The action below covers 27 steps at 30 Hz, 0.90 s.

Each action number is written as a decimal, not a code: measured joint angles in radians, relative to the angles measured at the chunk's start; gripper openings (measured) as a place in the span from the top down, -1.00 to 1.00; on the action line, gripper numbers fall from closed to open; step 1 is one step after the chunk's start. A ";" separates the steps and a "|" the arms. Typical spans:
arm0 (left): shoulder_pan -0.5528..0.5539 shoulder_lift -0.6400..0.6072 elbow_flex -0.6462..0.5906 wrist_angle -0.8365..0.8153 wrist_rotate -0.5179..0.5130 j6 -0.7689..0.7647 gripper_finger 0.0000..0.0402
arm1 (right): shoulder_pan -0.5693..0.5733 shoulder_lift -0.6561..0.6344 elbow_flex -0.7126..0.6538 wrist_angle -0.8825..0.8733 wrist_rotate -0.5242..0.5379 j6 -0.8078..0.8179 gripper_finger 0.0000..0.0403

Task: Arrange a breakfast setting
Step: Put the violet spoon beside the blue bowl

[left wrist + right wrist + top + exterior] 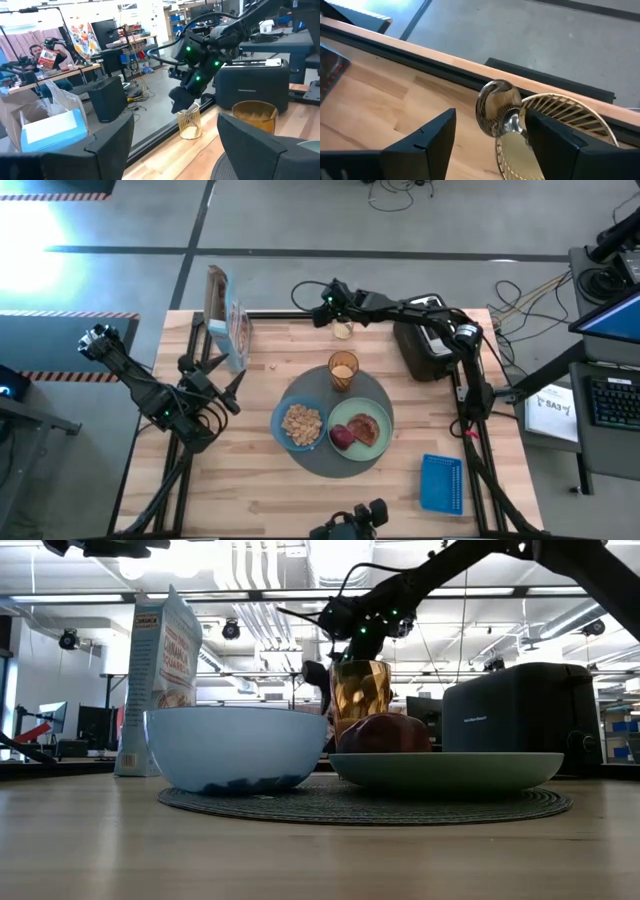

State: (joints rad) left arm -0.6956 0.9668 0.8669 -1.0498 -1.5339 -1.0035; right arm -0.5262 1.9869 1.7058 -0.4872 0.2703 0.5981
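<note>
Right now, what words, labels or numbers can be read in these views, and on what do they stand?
"BA3", roughly: on the white sheet on the side desk; the rest of it is blurred.
Cereal box: printed front, too blurred to read.
Toaster: small label, too small to read.

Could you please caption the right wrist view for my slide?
Right gripper, fingers open, poised over a spoon standing in a gold wire holder.

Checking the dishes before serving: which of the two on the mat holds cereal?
The small blue bowl, on the mat's left; the pale green plate beside it holds toast and fruit.
</note>
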 joint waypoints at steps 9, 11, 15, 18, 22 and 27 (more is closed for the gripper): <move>0.000 0.000 0.000 -0.015 0.000 0.000 -0.34 | -0.003 -0.001 0.000 -0.001 0.040 -0.027 0.16; 0.000 0.000 -0.004 -0.015 0.000 0.000 -0.34 | -0.004 0.000 0.000 -0.001 0.067 -0.045 0.26; 0.000 0.000 -0.010 -0.015 0.001 -0.008 -0.34 | -0.005 -0.001 0.000 -0.001 0.117 -0.086 0.45; 0.000 0.000 -0.011 -0.015 0.011 -0.010 -0.34 | -0.005 -0.001 0.000 -0.001 0.123 -0.090 0.60; 0.000 0.000 -0.011 -0.014 0.029 -0.011 -0.34 | -0.005 -0.001 0.000 -0.001 0.123 -0.119 0.78; 0.000 0.000 -0.011 -0.014 0.029 -0.011 -0.34 | -0.005 -0.002 0.000 -0.001 0.123 -0.143 0.94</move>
State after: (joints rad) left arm -0.6956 0.9668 0.8558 -1.0637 -1.5049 -1.0149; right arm -0.5308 1.9854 1.7058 -0.4885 0.3935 0.4552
